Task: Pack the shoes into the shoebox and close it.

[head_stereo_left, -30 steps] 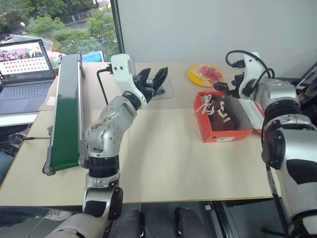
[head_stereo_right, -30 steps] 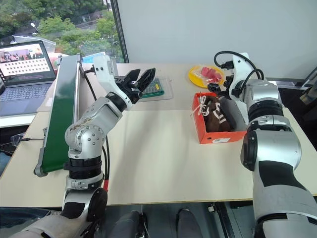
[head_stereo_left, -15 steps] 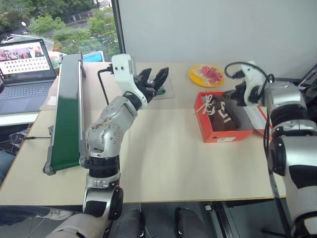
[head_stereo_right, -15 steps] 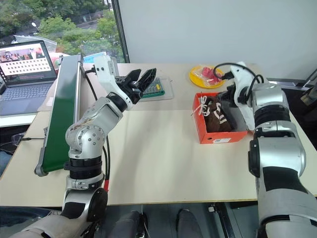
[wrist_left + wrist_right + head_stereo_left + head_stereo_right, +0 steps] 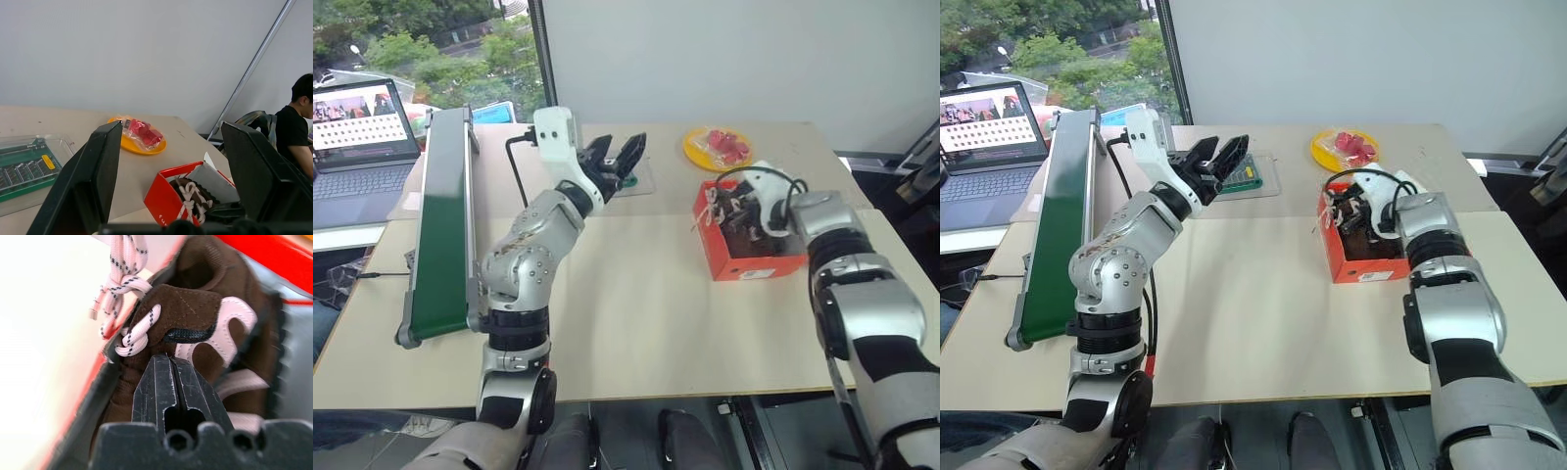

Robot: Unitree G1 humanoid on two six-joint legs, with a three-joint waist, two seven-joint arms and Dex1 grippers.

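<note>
The right arm reaches forward and down, and its right gripper (image 5: pixel 168 363) is closed with nothing between the fingers, its tips at the shoes (image 5: pixel 195 313) inside the shoebox (image 5: pixel 744 266). The left gripper (image 5: pixel 615 157) is raised above the table (image 5: pixel 636 304), its fingers apart and empty.

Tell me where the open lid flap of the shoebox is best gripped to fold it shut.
Probably the flap's free long edge, approached from the robot's right and above. The lid flap stands open on the shoebox's right side, hinged along that wall, so its thin cardboard edge suits a pinch. The right hand, fingers shut, is over the shoes.
</note>
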